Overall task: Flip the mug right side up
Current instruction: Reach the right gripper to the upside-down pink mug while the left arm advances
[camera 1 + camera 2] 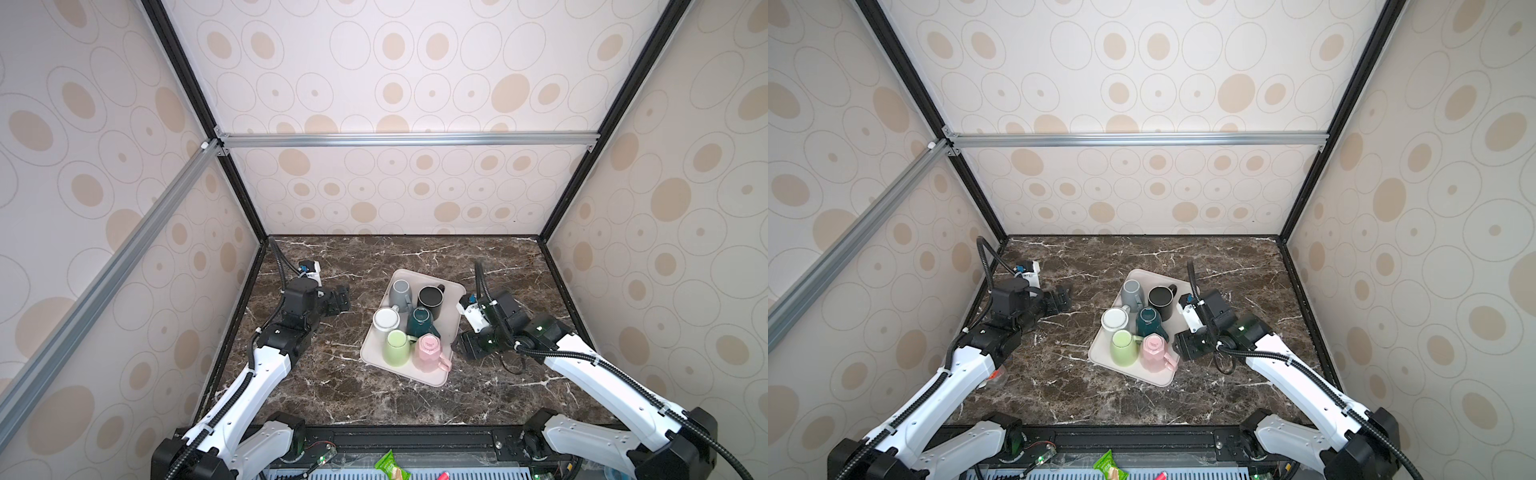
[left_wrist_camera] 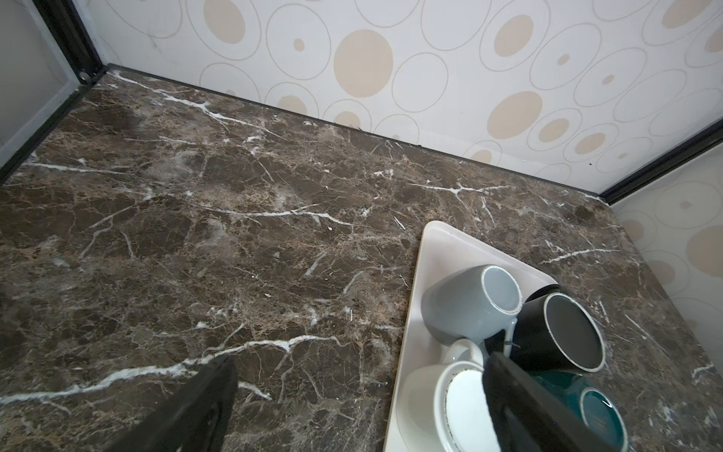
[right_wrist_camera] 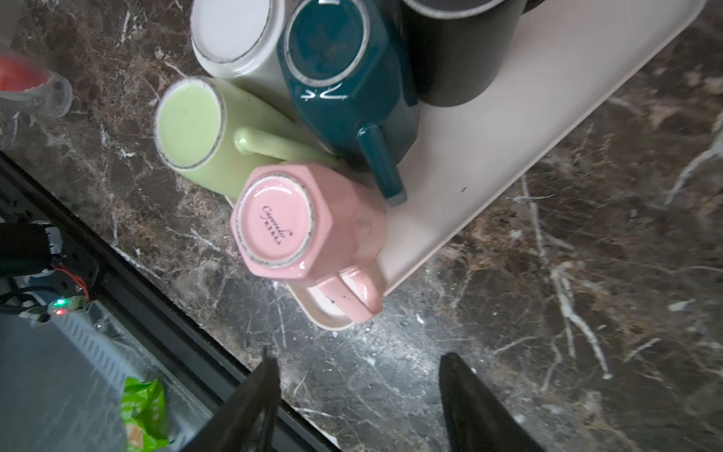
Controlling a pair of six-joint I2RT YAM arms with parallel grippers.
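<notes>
Your right gripper (image 3: 360, 356) hangs low over the table (image 3: 587, 274) with its jaws apart, and only marble shows between its fingers. In both top views it sits just off the right edge of the tray (image 1: 451, 320), close to it; I cannot tell whether it touches. The pink mug (image 3: 297, 223) is the nearest mug to it, just left of the gripper (image 1: 467, 347) in a top view, near but not touching. It stands bottom-up on the tray's front corner, with its handle out over the tray's rim on the gripper's side. Behind the pink mug, the green mug (image 3: 195, 125), teal mug (image 3: 336, 58) and white mug (image 3: 234, 31) also show their bases, packed close together, with the black mug (image 3: 457, 58) further back. The grey mug (image 2: 469, 301) is at the tray's far end, base showing. Your left gripper (image 2: 358, 358) has its jaws wide apart over bare table, left of the tray (image 1: 1100, 345) and well apart from the pink mug (image 1: 1152, 353).
</notes>
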